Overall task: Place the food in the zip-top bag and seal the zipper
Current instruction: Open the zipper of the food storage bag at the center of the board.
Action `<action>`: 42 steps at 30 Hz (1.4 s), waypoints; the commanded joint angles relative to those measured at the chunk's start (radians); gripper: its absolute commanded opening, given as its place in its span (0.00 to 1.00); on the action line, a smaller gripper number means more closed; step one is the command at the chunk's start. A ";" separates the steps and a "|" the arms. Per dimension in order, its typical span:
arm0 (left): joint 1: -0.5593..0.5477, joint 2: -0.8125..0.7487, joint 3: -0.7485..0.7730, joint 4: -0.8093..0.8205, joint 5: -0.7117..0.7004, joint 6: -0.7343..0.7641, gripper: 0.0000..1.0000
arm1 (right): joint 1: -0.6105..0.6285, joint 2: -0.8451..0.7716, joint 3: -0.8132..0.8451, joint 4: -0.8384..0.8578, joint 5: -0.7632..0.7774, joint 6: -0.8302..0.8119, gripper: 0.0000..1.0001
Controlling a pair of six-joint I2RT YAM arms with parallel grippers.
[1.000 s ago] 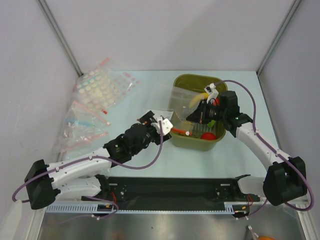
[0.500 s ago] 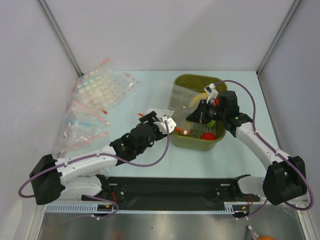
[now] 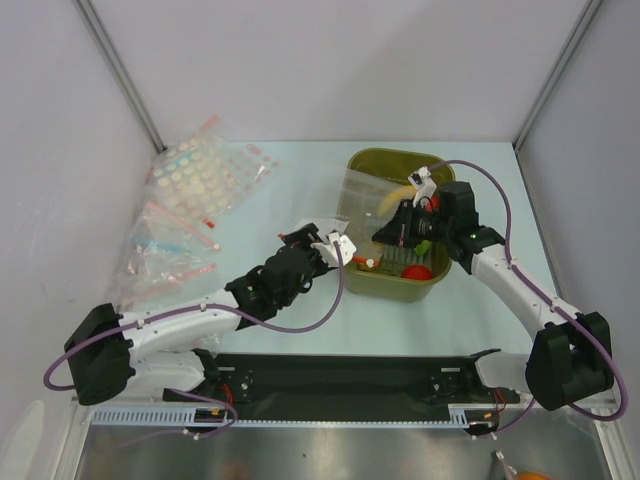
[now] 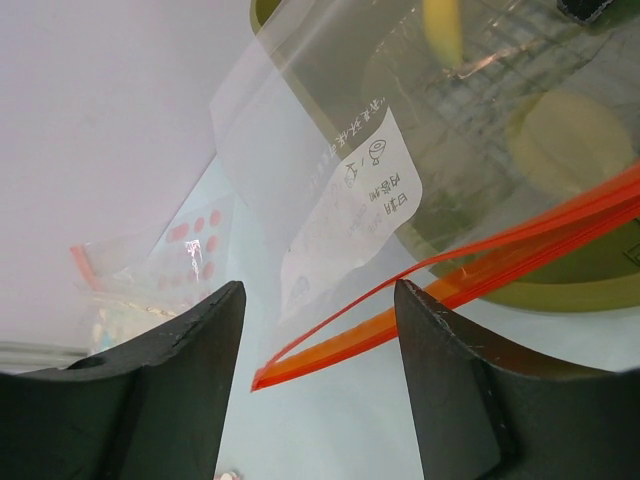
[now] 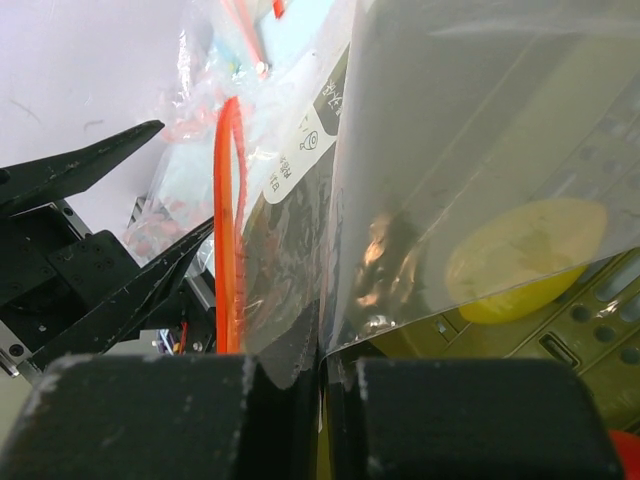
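Pale table [image 3: 300, 185]; right hand [image 5: 322, 400] pinches zip-top bag [image 5: 480, 120] over olive basket [image 3: 376, 158].

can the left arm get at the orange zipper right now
Probably yes: the left gripper is open, the free corner of the zipper sits between its jaws, and nothing blocks it.

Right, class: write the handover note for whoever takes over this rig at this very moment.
Left gripper: open, jaws either side of the zipper near its corner, not gripping it.
Right gripper: shut on the wall of the zip-top bag, holding it over the basket.
Food: the banana shows through the film; whether it is inside the bag or behind it cannot be told. A red fruit lies in the basket, apparently outside the bag.
Done: bag gripped, mouth parted.
Left: bag the food, then seal the zipper.
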 commanded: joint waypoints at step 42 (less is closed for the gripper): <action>0.006 0.027 0.221 -0.268 -0.065 -0.348 0.00 | -0.005 -0.315 -0.102 0.156 0.181 0.035 0.93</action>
